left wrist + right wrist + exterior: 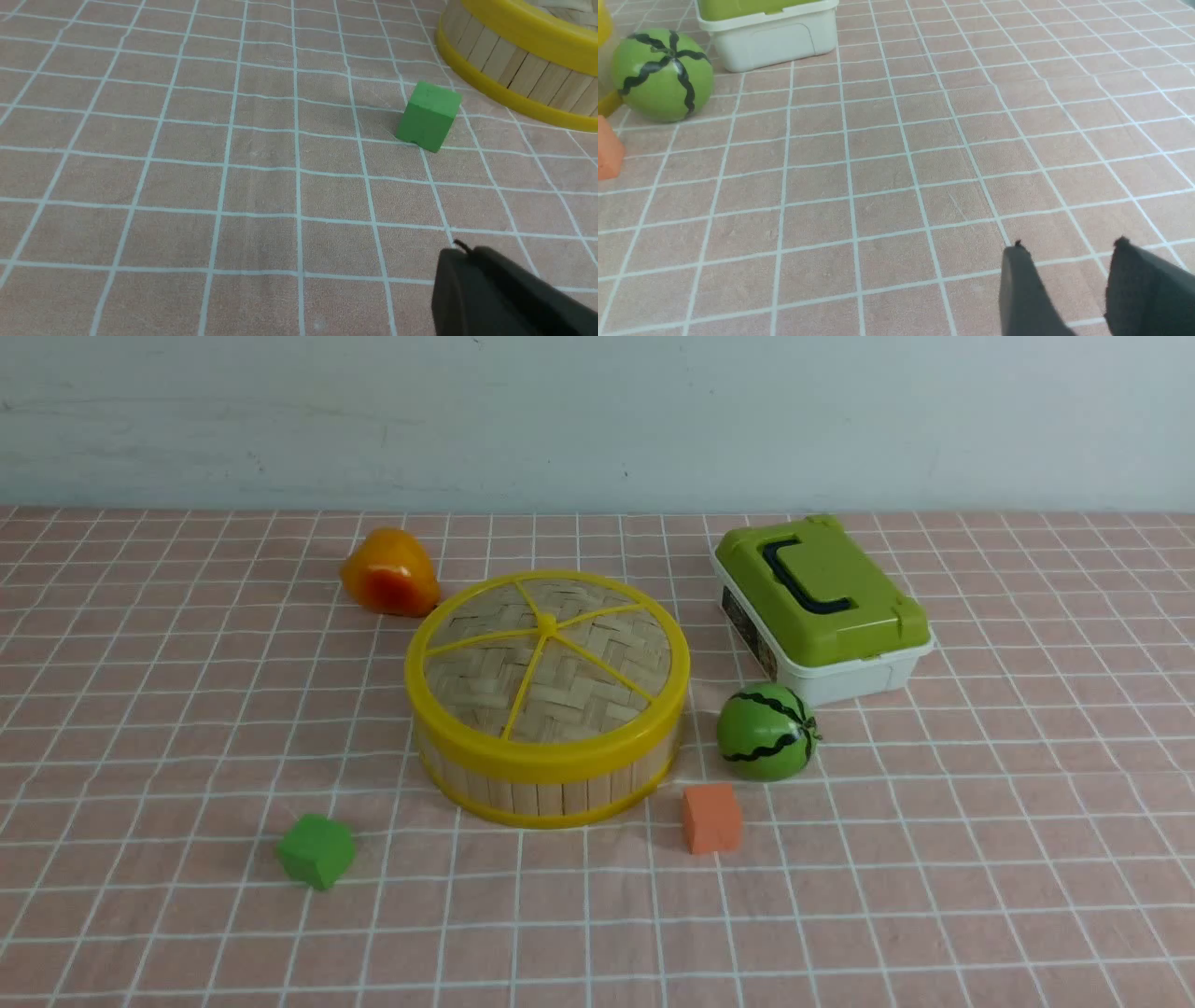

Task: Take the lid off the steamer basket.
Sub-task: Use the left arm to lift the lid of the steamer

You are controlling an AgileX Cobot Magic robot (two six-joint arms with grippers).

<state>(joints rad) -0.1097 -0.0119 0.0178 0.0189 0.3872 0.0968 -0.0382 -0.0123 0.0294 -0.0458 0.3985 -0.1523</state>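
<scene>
The steamer basket [551,782], a round tub of bamboo slats with yellow rims, stands in the middle of the checked cloth. Its lid [546,658], woven bamboo with yellow spokes and rim, sits flat on top. Part of the basket wall [523,70] also shows in the left wrist view. Neither arm appears in the front view. My left gripper [460,249] is shut with nothing in it, hovering over bare cloth short of the basket. Over bare cloth off to the basket's right, my right gripper [1069,247] stands open and empty.
A green cube [316,850] lies front left of the basket and an orange cube [711,818] front right. A toy watermelon [766,732] sits right of the basket. Behind it is a white box with a green lid [822,607]. An orange fruit [388,573] lies behind left.
</scene>
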